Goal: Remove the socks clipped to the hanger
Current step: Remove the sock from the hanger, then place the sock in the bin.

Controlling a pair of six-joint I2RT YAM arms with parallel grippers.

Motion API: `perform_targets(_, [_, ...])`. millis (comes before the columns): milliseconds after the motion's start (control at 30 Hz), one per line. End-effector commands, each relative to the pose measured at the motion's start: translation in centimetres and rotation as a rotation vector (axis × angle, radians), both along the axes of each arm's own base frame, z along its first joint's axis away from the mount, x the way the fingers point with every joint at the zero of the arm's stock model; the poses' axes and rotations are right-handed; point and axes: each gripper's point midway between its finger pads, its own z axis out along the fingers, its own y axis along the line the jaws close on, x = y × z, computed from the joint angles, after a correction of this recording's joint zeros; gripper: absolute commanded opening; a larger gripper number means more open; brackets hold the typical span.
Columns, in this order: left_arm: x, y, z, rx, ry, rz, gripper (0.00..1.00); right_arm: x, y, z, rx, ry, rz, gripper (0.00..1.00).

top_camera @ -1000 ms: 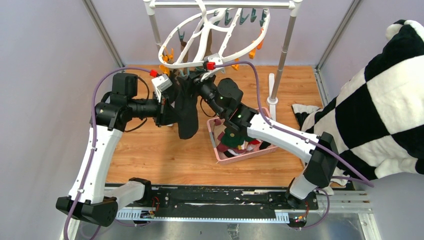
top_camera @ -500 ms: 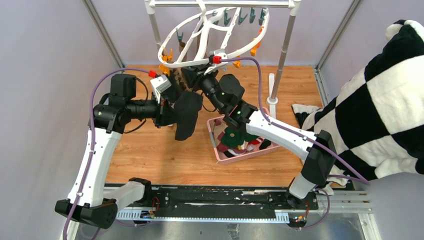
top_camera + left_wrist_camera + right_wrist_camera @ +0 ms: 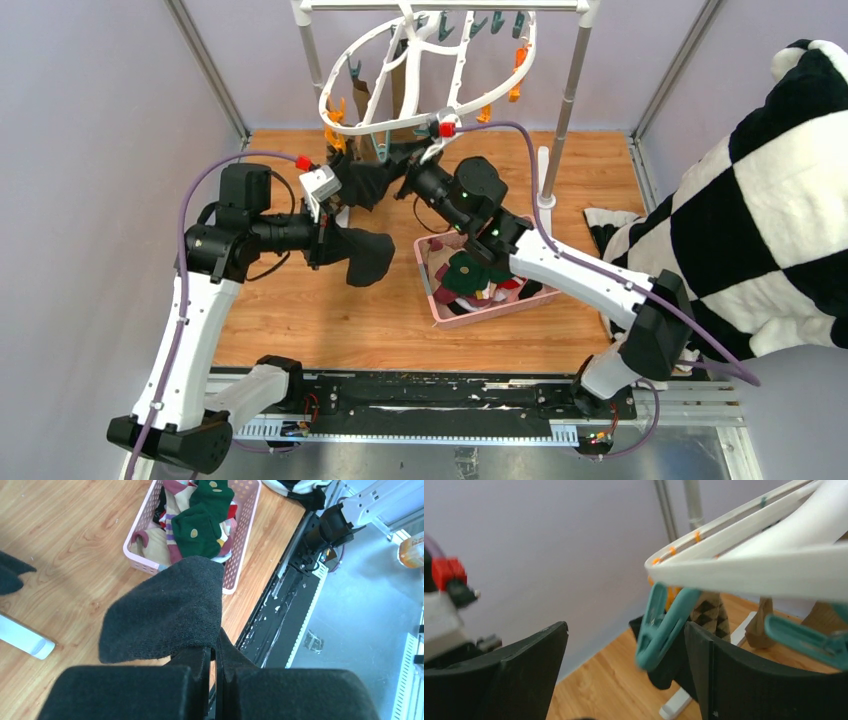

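The white hanger (image 3: 432, 72) hangs tilted from the grey pole rack, with orange and teal clips on its rim. Brown socks (image 3: 404, 92) and a black sock (image 3: 370, 182) still hang from it. My left gripper (image 3: 333, 243) is shut on another black sock (image 3: 366, 256), held free of the hanger left of the basket; this sock also shows in the left wrist view (image 3: 165, 610). My right gripper (image 3: 403, 170) is open just under the hanger's near rim. In the right wrist view a teal clip (image 3: 663, 625) hangs between its fingers (image 3: 529, 670), with a brown argyle sock (image 3: 709, 614) behind.
A pink slotted basket (image 3: 428, 285) holding several socks sits on the wooden floor below the right arm, and also shows in the left wrist view (image 3: 239, 555). The rack's pole (image 3: 572, 88) and white foot (image 3: 545, 180) stand at the back right. A black-and-white checked plush cloth (image 3: 760, 200) fills the right side.
The black sock has come off the hanger and my left gripper has drawn it down and left. The hanger swung up and back. My right gripper moved right, just under its rim.
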Motion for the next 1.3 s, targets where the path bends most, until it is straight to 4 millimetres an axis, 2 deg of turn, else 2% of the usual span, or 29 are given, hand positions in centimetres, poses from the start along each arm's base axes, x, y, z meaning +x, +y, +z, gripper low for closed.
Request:
perform_targets(0, [-0.9,0.1,0.2,0.008,-0.078,-0.032,0.00,-6.2,0.3,-1.3,-0.012,-0.057,0.306,0.98])
perform_targets(100, [-1.4,-0.1,0.4,-0.004,-0.093,-0.058,0.00,-10.1,-0.1,-3.5,-0.059,-0.107,0.477,1.00])
perform_targets(200, [-1.9,-0.3,0.6,-0.023,-0.102,-0.088,0.00,-12.9,-0.4,-6.8,-0.144,-0.131,0.607,1.00])
perform_targets(367, [-2.8,-0.6,0.9,-0.051,-0.102,-0.120,0.00,-16.2,-0.5,-9.7,-0.232,-0.195,0.803,0.97])
perform_targets(500, [-3.3,-0.6,1.4,-0.058,-0.124,-0.123,0.00,-17.0,0.0,-10.6,-0.278,-0.176,0.896,0.85])
perform_targets(567, [-3.4,-0.6,1.6,-0.059,-0.130,-0.120,0.00,-16.9,0.0,-10.4,-0.278,-0.177,0.896,0.74])
perform_targets(600, [-3.4,-0.5,1.7,-0.058,-0.133,-0.118,0.00,-16.8,0.0,-10.2,-0.275,-0.183,0.893,0.64])
perform_targets(700, [-3.3,-0.4,1.6,-0.051,-0.134,-0.108,0.00,-16.5,-0.4,-9.9,-0.272,-0.179,0.861,0.05])
perform_targets(733, [-3.3,-0.4,1.4,-0.048,-0.133,-0.106,0.00,-16.1,-0.6,-9.9,-0.276,-0.170,0.837,0.00])
perform_targets(767, [-3.1,-0.3,1.3,-0.042,-0.132,-0.099,0.02,-15.8,-0.9,-9.9,-0.277,-0.163,0.814,0.00])
perform_targets(800, [-3.0,-0.2,1.2,-0.036,-0.131,-0.092,0.13,-15.5,-1.2,-10.1,-0.278,-0.145,0.789,0.00])
perform_targets(833, [-2.8,-0.1,1.1,-0.028,-0.130,-0.081,0.28,-15.1,-1.5,-10.3,-0.277,-0.122,0.763,0.00])
perform_targets(867, [-2.5,0.1,1.0,-0.015,-0.131,-0.064,0.53,-14.6,-2.0,-10.4,-0.271,-0.092,0.736,0.00])
perform_targets(900, [-2.2,0.3,0.8,0.000,-0.131,-0.043,0.73,-14.0,-2.6,-10.5,-0.263,-0.058,0.709,0.00])
perform_targets(933, [-1.8,0.6,0.6,0.018,-0.134,-0.018,0.82,-13.3,-3.2,-11.0,-0.256,-0.010,0.688,0.00])
perform_targets(967, [-1.4,0.9,0.4,0.036,-0.130,0.006,0.95,-12.7,-3.9,-11.5,-0.248,0.042,0.669,0.00])
perform_targets(1033, [-0.3,1.7,-0.1,0.084,-0.130,0.068,1.00,-11.5,-5.6,-12.7,-0.229,0.161,0.632,0.00])
perform_targets(1100, [0.6,2.5,-0.6,0.130,-0.136,0.121,1.00,-10.4,-7.5,-15.0,-0.238,0.293,0.578,0.00])
perform_targets(1267, [1.6,3.9,-1.9,0.200,-0.138,0.190,1.00,-7.6,-14.8,-23.7,-0.369,0.620,0.268,0.00])
